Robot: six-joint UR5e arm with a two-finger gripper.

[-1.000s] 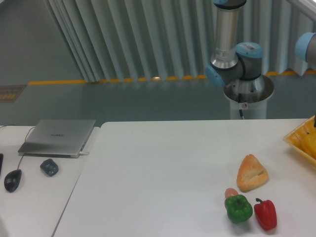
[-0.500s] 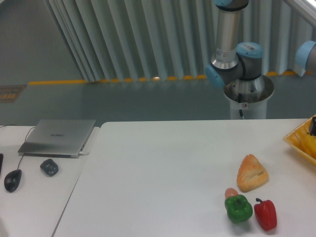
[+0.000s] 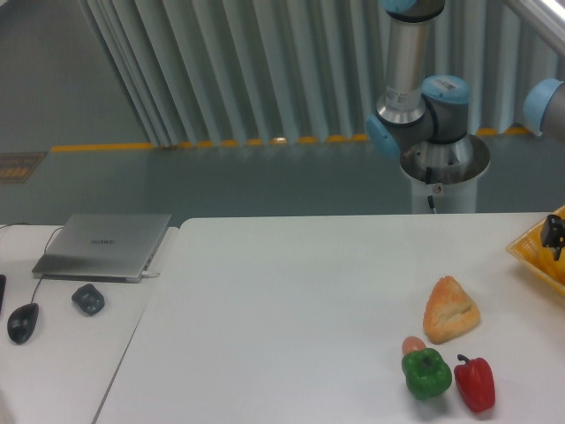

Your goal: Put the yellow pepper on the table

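- Peering at the right edge of the camera view, I can only catch a dark sliver of the gripper (image 3: 554, 235); most of it is cut off by the frame, so I cannot tell whether the fingers are spread or closed, or whether they hold anything.
- That dark tip sits over the yellow basket (image 3: 530, 249), which is itself cropped, only its near corner showing.
- Yellow shapes lie inside the basket by the tip, but I cannot pick the yellow pepper out from the basket's own colour, nor make out its lobes or stem.
- On the table (image 3: 291, 309), well apart from the basket's corner, lies the orange-tan bread piece (image 3: 450, 309).
- Just in front of it stand the green pepper (image 3: 427, 373) and the red pepper (image 3: 475, 382), side by side, with a small pinkish-orange item (image 3: 412, 344) half hidden behind the green one.
- Farther left, on the side desk (image 3: 62, 353), I see a closed laptop (image 3: 104, 245), a mouse (image 3: 22, 321) and a small dark object (image 3: 87, 299).
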